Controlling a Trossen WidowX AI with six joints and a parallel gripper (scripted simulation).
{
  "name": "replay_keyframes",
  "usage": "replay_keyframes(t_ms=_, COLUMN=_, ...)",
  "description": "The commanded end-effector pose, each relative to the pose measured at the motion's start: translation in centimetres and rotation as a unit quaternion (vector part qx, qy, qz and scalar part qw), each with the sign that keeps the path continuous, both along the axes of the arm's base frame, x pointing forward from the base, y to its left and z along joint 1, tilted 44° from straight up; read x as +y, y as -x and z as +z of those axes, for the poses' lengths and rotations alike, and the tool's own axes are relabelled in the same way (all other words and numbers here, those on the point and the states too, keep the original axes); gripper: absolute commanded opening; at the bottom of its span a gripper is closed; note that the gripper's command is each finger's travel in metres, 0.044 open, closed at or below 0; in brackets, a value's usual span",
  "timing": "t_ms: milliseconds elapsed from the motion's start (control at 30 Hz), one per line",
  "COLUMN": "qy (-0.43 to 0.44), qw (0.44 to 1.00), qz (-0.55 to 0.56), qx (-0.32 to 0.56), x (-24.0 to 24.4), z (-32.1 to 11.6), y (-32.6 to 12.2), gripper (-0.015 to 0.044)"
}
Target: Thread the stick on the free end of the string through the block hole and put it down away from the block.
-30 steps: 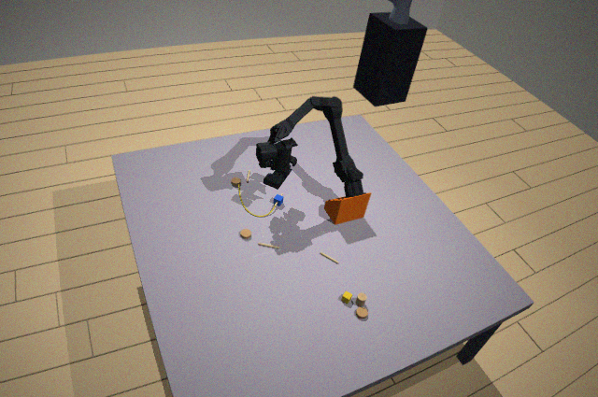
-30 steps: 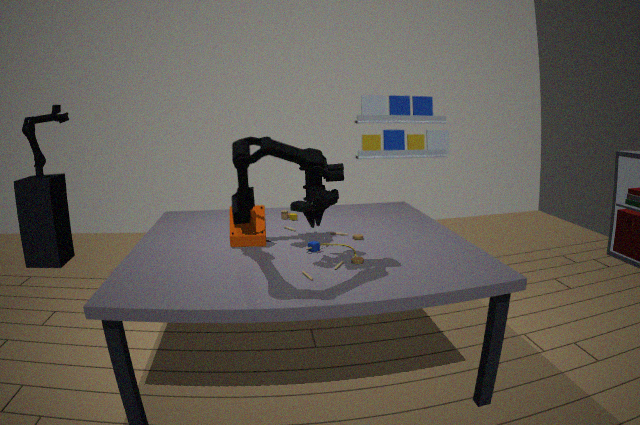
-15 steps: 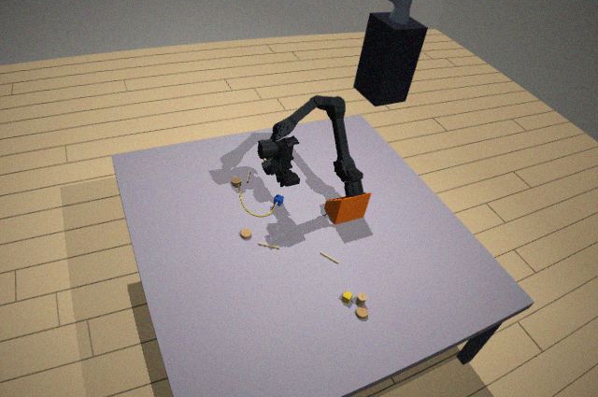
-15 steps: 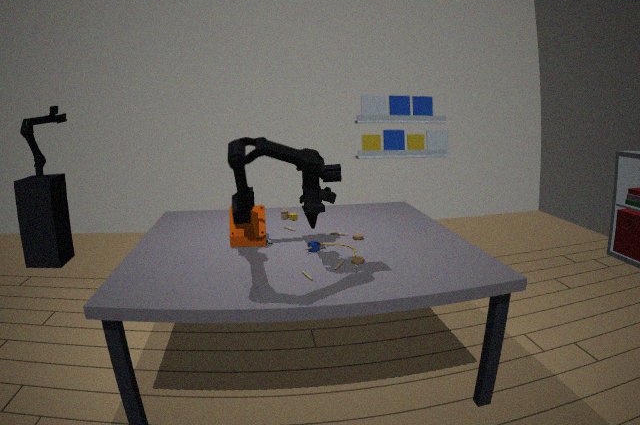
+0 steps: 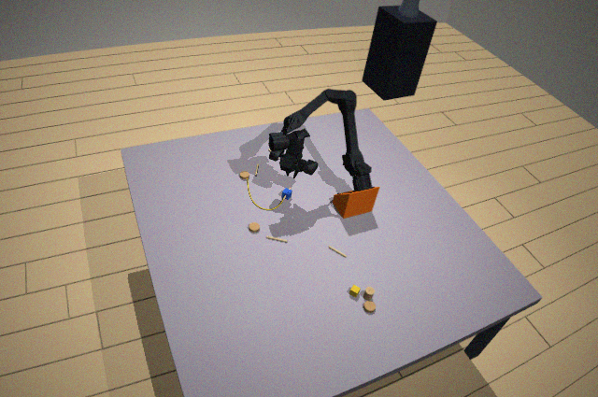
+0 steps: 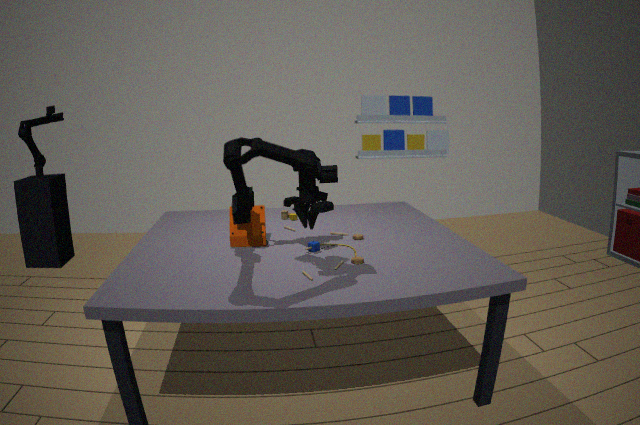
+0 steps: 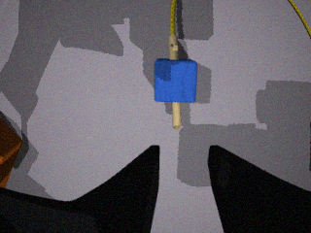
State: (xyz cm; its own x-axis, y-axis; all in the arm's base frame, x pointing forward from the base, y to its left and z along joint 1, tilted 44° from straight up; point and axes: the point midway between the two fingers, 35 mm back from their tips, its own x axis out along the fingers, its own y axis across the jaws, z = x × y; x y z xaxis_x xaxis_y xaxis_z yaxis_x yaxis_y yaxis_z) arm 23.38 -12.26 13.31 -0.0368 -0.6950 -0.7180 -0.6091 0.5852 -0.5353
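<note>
The blue block (image 5: 287, 193) (image 6: 313, 246) (image 7: 175, 80) stands on the table. The wooden stick (image 7: 176, 116) is through its hole. In the wrist view its bare end sticks out on the side toward the fingers, and its string end sticks out on the far side. The yellow string (image 5: 263, 209) (image 6: 343, 245) (image 7: 173, 15) curves from that end to the round button (image 5: 244, 174) (image 6: 357, 260). My gripper (image 5: 291, 176) (image 6: 308, 227) (image 7: 185, 153) is partly open and empty, above the table, its fingertips short of the stick's bare end in the wrist view.
Loose sticks (image 5: 257, 170) (image 5: 277, 239) (image 5: 336, 251) (image 6: 307, 275) lie around. A loose button (image 5: 253, 227) (image 6: 358, 236), a yellow cube (image 5: 354, 290), a wooden cylinder (image 5: 368, 291) and another button (image 5: 369, 306) are farther off. The orange arm base (image 5: 360, 202) (image 6: 248, 226) stands beside the work area.
</note>
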Motion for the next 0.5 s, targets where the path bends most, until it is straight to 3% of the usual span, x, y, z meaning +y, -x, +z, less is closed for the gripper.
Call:
replay_keyframes(t_ms=0, qy=0.002, qw=1.000, qz=0.009, qx=0.012, x=-0.1, z=0.0, y=0.2, gripper=0.0122)
replay_keyframes(t_ms=467, qy=0.000, qw=1.000, qz=0.008, qx=0.011, x=-1.3, z=-1.4, y=0.1, gripper=0.0122)
